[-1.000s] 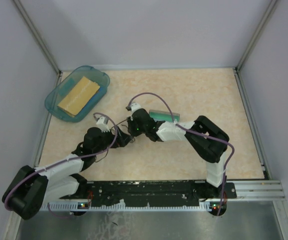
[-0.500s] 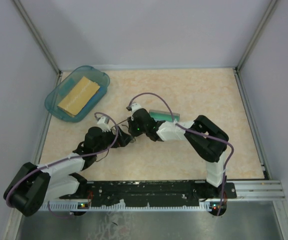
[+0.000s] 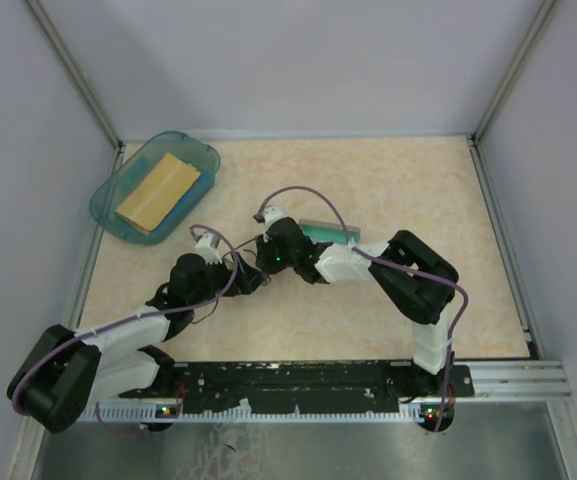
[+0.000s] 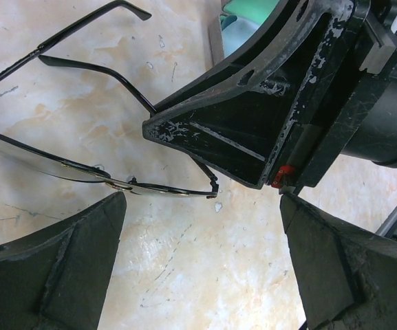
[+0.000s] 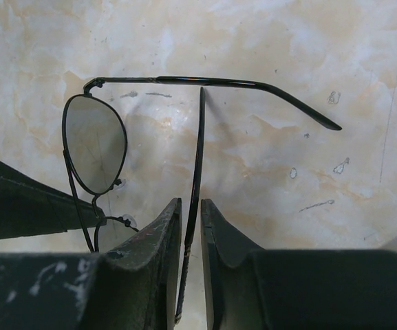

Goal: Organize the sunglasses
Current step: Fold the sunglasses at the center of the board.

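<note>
The sunglasses lie open on the beige tabletop, thin dark wire frame with near-clear lenses. My right gripper is closed down on one temple arm, which runs between its fingers. In the left wrist view the sunglasses' front lies just beyond my left gripper, which is wide open and empty over bare table. The right gripper's fingers sit close ahead of it. In the top view both grippers meet mid-table, left and right.
A grey case with green lining lies just behind the right wrist and shows in the left wrist view. A blue tray holding a tan block sits at the back left corner. Walls enclose the table.
</note>
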